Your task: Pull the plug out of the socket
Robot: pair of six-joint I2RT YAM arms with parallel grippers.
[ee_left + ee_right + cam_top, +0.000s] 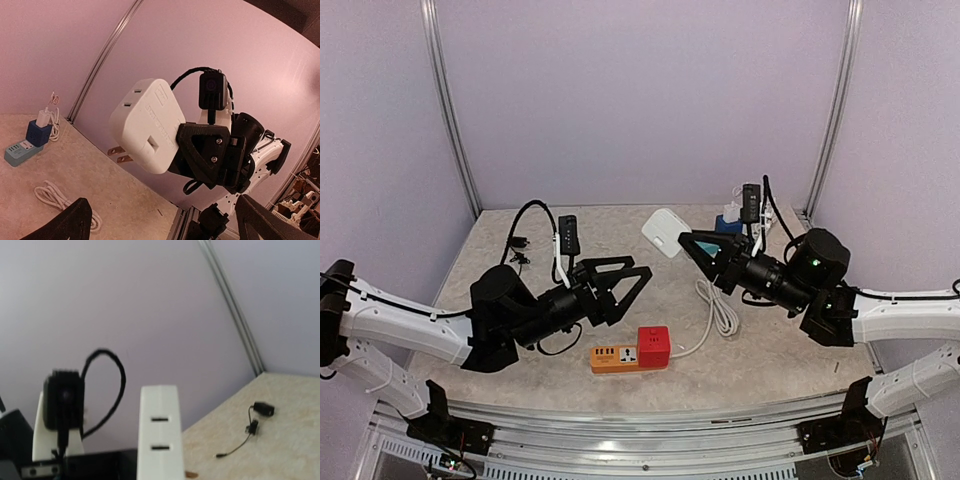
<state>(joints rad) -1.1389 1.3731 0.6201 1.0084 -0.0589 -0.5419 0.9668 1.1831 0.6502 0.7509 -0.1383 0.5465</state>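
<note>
Clamped tight on the white plug [665, 232] with the right tool [688, 243], up in the air above the bench [770, 350]. Out of the socket, with both metal prongs [119, 154] bare and aimed toward the back wall. Down near the front edge, the red socket [654, 345] at the right end of an orange power strip [615, 357], well apart from the plug. Just beside it, a coiled white cord [720, 315]. Over on the left, a wide-open left tool [635, 295], gripping nothing, hovering just behind the strip. Far back by the wall, a blue cube [37, 133] with a white charger [44, 118] on top.
</note>
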